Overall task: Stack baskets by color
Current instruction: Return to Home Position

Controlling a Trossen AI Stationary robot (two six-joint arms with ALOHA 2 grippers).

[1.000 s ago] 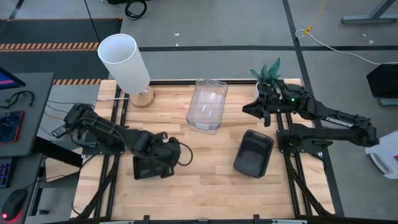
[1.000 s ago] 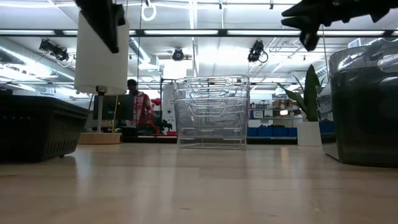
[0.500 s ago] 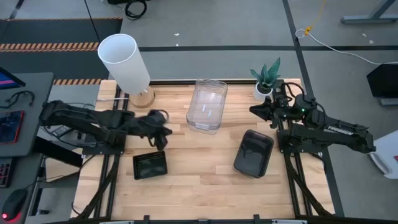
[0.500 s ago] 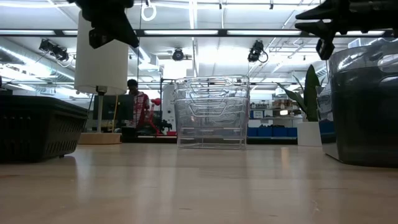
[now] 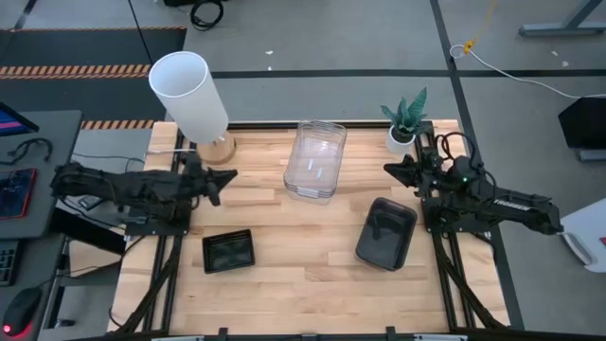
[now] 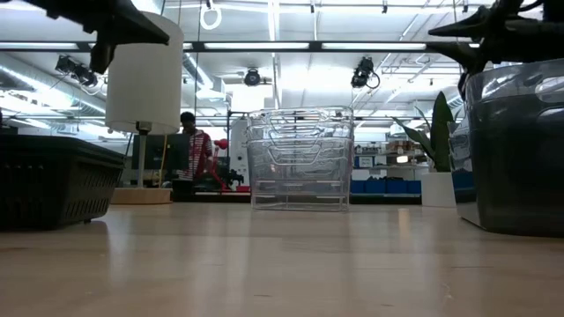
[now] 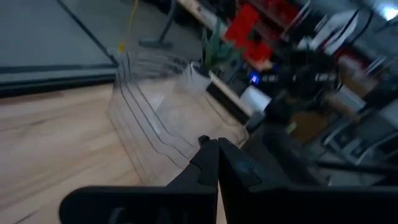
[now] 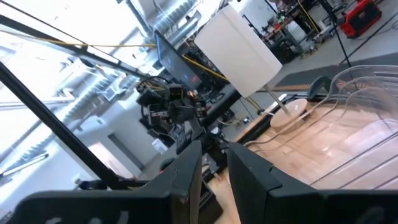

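Sorting looks done, judging by the layout: three piles on the worktop (image 5: 284,289), one per colour. The clear baskets (image 5: 315,161) sit nested far-centre. The smoky grey baskets (image 5: 386,233) sit nested right of centre and nearer. The black grid baskets (image 5: 228,251) sit nested near-left. No loose basket anywhere in view. Exact no. per pile can't be told from above, though the low view shows several rims inside the clear pile. What's left is prob. just parking both arms.

The left tool (image 5: 227,176) hangs over the worktop's left side, between the lamp (image 5: 189,95) and the black pile and clear of both. Its fingers are clenched together on nothing, per its wrist view. The right tool (image 5: 391,169) is at far right near the plant (image 5: 405,118), apart from the grey pile. Its fingers are slightly parted and empty.

Writing: white lettering on the right arm (image 5: 516,201), too small to read. Nothing legible on the baskets or the lamp.
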